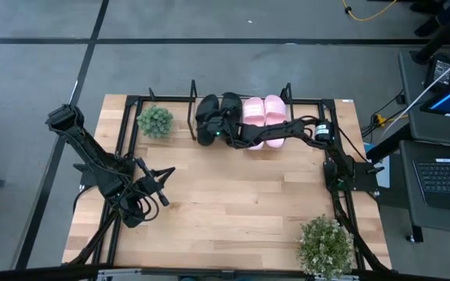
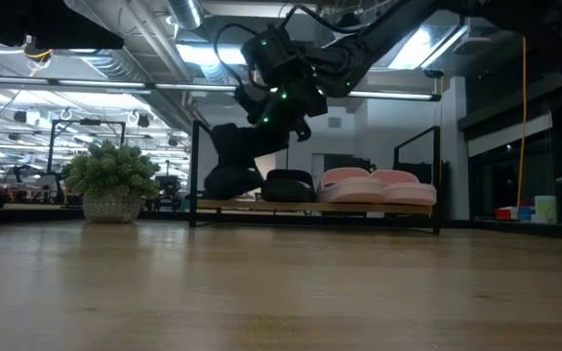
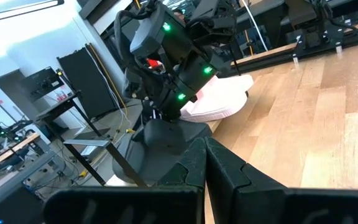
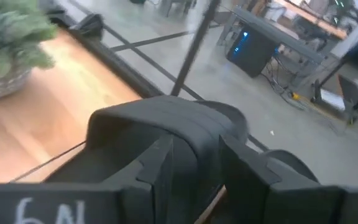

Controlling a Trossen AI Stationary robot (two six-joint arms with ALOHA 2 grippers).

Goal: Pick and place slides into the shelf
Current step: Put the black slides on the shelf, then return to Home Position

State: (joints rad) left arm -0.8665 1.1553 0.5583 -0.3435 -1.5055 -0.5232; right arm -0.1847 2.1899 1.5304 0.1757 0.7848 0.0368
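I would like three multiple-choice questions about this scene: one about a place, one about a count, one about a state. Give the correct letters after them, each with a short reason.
1. Where is the right gripper?
A. at the shelf, on the outermost black slide
B. beside the front plant
C. off the table

2. How many pale pink slides lie on the shelf?
A. none
B. two
C. four

3. How does the outermost black slide sit?
A. flat like the others
B. tilted, one end raised
C. upside down on the table

Answers:
1 A: the high view shows the right arm stretched to the shelf, its fingers around that slide's strap.
2 B: two pink ones lie side by side.
3 B: the low view shows it slanted under the gripper.
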